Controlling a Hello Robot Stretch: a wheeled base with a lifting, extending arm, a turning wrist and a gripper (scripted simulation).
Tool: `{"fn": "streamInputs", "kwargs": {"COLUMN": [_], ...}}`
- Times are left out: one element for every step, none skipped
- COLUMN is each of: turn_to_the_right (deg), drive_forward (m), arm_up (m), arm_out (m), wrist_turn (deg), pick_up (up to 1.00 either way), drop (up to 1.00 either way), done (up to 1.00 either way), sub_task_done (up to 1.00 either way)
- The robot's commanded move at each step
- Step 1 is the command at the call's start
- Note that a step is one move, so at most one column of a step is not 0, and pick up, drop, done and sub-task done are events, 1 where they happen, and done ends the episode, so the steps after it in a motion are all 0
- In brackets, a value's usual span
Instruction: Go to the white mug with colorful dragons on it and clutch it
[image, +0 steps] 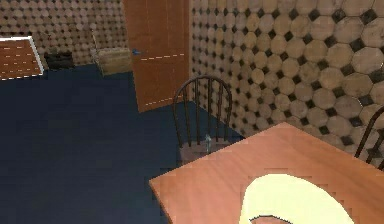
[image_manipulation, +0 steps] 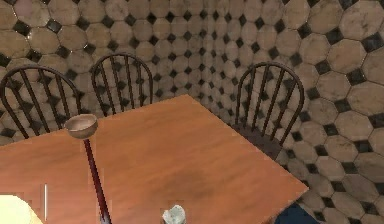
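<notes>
the approach looks done: a small pale thing (image_manipulation: 175, 213), maybe the mug, sits at the near edge of the counter (image_manipulation: 200, 150), right of a dark red stick with a tan bowl at its far end; the clutching seems left to do, and the pincer's state i cannot tell.

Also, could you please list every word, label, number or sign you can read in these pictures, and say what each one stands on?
There are none to read. The wooden table, the door and the patterned wall bear no writing. The small white thing on the table and the box by the far wall are too small to tell.
</notes>
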Motion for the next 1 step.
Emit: {"fn": "streamInputs", "kwargs": {"turn_to_the_right": [0.0], "drive_forward": [0.0], "arm_up": [0.5], "arm_out": [0.0], "wrist_turn": [0.0], "pick_up": [0.0], "drop": [0.0], "done": [0.0], "sub_task_done": [0.0]}}
